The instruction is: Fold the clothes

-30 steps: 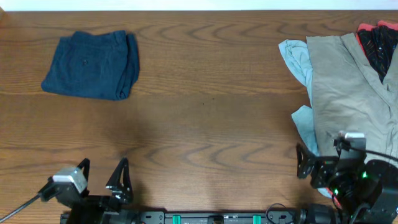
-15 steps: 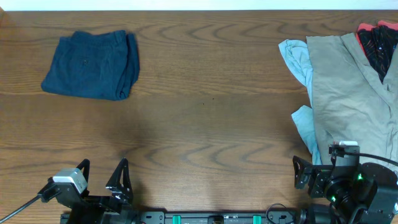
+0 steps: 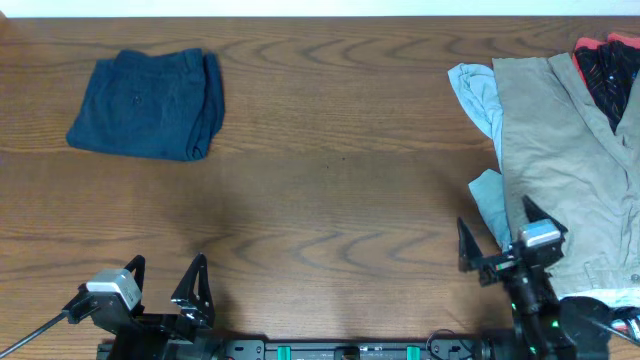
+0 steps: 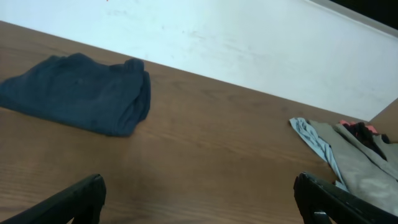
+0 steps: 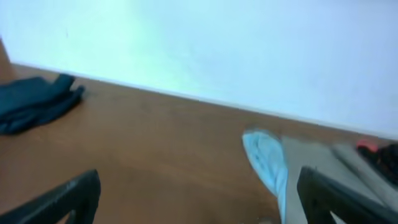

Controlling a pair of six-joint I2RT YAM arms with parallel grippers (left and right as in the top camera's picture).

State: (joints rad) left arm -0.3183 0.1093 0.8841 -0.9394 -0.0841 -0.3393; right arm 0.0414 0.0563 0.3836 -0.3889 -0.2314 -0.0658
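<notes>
So, navy shorts [image 3: 148, 105] lay folded at 10 o'clock on the table [image 3: 330, 180], well apart from both arms. I had L gripper [image 3: 165, 268] at 7 and R gripper [image 3: 495, 225] at 5, jaws wide, empty, R moving, L parked near edge, prob. b/c fold looked done.

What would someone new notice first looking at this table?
The folded dark navy shorts lie alone at the far left of the table; at the right edge is a loose heap, a tan garment over a pale blue garment. The left gripper sits open at the near edge; the right gripper, also open, is moving beside the heap.
</notes>
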